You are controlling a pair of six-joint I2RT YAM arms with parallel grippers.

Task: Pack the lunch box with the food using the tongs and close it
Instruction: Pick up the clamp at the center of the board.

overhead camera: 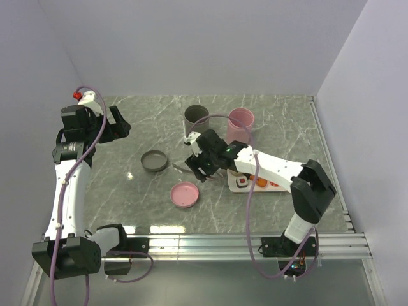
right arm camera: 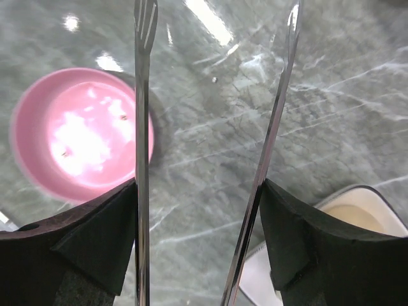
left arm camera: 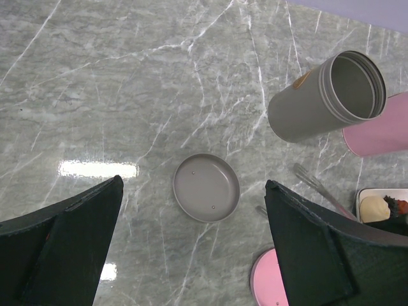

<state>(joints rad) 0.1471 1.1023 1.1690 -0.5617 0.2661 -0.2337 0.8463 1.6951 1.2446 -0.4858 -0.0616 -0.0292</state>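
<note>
My right gripper [overhead camera: 199, 167] is shut on the tongs [overhead camera: 182, 167], one finger pressing on each thin metal arm [right arm camera: 141, 127], and the two tips stay spread apart above the marble. The tongs hang between the pink lid [right arm camera: 80, 137] and the white tray [right arm camera: 357, 210]. The food lies on that tray [overhead camera: 275, 188]: a red-centred sushi roll [overhead camera: 243, 183], an orange piece [overhead camera: 260, 180] and a pale ball [left arm camera: 374, 207]. The lunch box stands at the back as a grey tub [overhead camera: 196, 118] and a pink tub [overhead camera: 241, 121]. My left gripper [overhead camera: 121, 124] hovers open and empty high at the left.
A grey lid [overhead camera: 154, 160] lies upturned left of the tongs, and the pink lid [overhead camera: 185, 194] lies nearer the front. White walls enclose the table on three sides. A metal rail [overhead camera: 255, 242] runs along the near edge.
</note>
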